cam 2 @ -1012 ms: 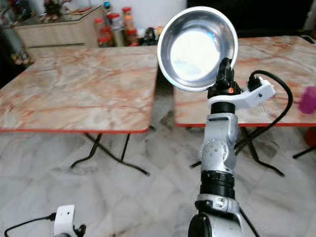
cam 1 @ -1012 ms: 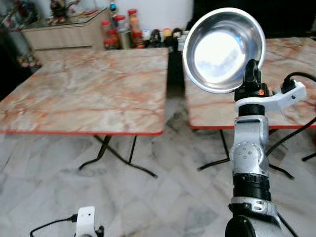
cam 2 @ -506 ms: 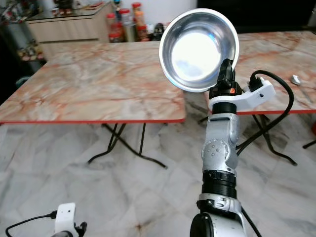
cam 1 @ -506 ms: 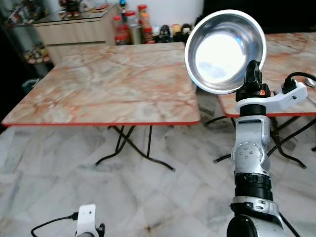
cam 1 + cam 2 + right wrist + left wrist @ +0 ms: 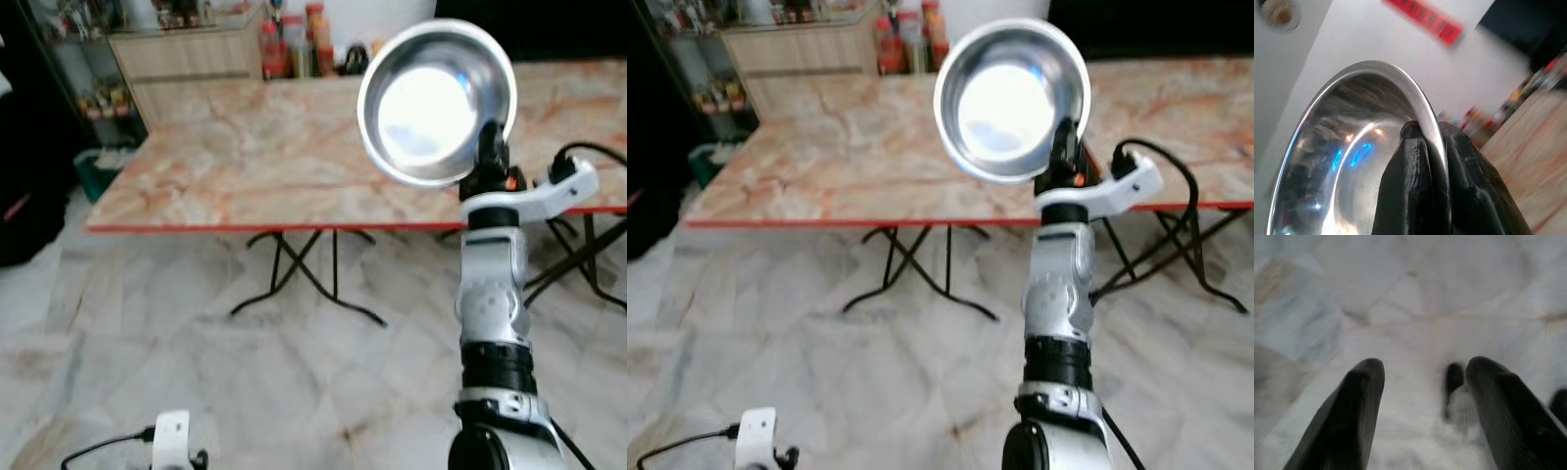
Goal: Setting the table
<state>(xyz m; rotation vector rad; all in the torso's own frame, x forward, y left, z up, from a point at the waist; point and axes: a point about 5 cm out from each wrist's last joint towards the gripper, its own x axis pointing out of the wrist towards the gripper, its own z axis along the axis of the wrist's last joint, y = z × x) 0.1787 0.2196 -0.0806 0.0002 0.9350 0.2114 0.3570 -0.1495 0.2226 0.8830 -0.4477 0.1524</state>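
Note:
A shiny steel bowl (image 5: 436, 103) is held upright on its edge in front of me, its hollow facing the camera. My right gripper (image 5: 490, 157) is shut on the bowl's lower rim, on a raised silver arm. In the right wrist view the rim of the bowl (image 5: 1352, 147) sits pinched between the two black fingers (image 5: 1410, 186). A marble-patterned table (image 5: 274, 166) with a red edge stands ahead, behind the bowl. My left gripper (image 5: 1420, 406) hangs low over the marble floor, open and holding nothing.
Folding black table legs (image 5: 304, 279) stand under the table. Bottles and jars (image 5: 294, 44) line the far side near a wooden cabinet (image 5: 186, 59). Dark shelving (image 5: 39, 117) is at the left. Grey marble floor (image 5: 196, 362) lies between me and the table.
The whole view has shifted as the camera turned and moved: the table now spans the picture and dark shelving appears at left. The bowl stays gripped in the raised right gripper.

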